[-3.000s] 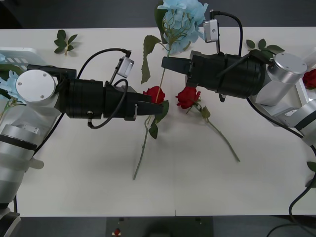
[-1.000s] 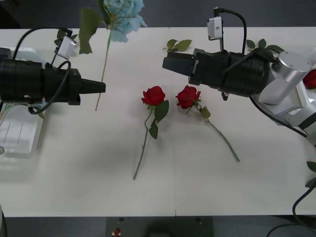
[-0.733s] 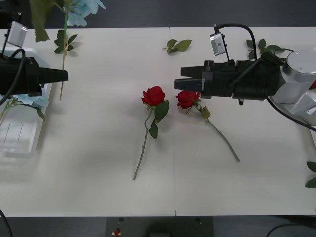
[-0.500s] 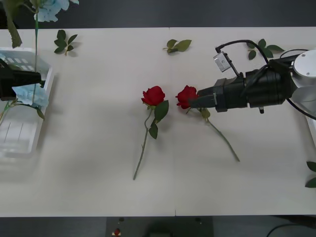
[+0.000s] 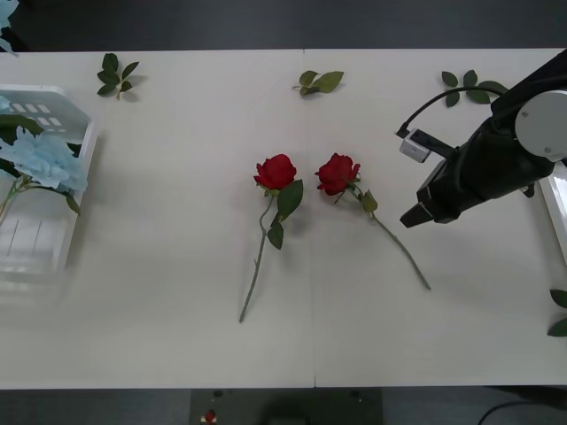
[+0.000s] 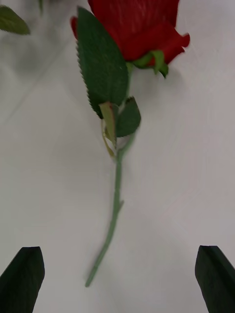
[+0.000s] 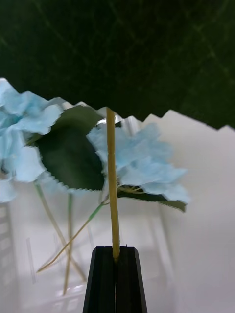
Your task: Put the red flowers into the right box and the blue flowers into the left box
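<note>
Two red flowers lie mid-table: the left rose point(image 5: 277, 171) and the right rose point(image 5: 337, 173), whose thin stem point(image 5: 400, 251) runs toward my right gripper point(image 5: 409, 219). That gripper hovers just right of the stem, tilted down. In the right wrist view it point(image 6: 117, 281) is open, with the rose's stem point(image 6: 116, 200) and bloom point(image 6: 139, 22) between and beyond the black fingers. My left gripper point(image 7: 116, 254) is shut on a blue flower's stem point(image 7: 112, 181) above the left box point(image 7: 164, 239). Blue flowers point(image 5: 44, 159) lie in the left box point(image 5: 40, 252). A strip of the right box point(image 5: 558, 208) shows at the right edge.
Loose green leaf sprigs lie along the far side of the table point(image 5: 118, 73), point(image 5: 319, 81), point(image 5: 469, 84), and another at the right edge point(image 5: 558, 312). The near edge of the table is bare white surface.
My left arm carried the blue flower leftward over the left box and out of the front view. My right arm drew back to the right and tipped down over the right rose's stem.
</note>
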Robot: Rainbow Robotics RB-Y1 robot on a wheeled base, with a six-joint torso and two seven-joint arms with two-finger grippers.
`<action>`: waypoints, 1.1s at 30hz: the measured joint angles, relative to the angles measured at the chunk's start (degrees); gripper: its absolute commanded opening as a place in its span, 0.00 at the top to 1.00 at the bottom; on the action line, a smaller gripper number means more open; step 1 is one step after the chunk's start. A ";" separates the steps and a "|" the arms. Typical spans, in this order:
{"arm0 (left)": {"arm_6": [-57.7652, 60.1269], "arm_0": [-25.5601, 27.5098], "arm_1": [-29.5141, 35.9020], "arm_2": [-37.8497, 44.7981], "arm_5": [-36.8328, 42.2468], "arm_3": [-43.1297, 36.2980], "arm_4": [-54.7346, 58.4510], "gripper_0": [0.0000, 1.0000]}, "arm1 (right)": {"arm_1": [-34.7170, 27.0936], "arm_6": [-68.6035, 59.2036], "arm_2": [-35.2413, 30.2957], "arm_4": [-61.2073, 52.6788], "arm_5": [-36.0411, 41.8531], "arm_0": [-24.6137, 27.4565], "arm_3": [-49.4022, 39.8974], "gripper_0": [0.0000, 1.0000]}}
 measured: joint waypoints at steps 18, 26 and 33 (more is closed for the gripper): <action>9.35 0.01 0.80 -10.72 -8.32 6.96 -22.46 1.00 | 11.81 -12.18 -0.01 18.68 2.08 -1.43 0.27 0.10; 10.81 0.07 0.80 -11.09 -8.42 9.92 -23.71 0.99 | 16.90 -12.18 -2.12 23.41 1.81 -1.43 3.91 0.10; 10.81 0.49 0.80 -10.30 -8.42 9.92 -24.22 0.00 | 19.93 -12.18 -2.74 24.89 0.03 -1.43 6.36 0.10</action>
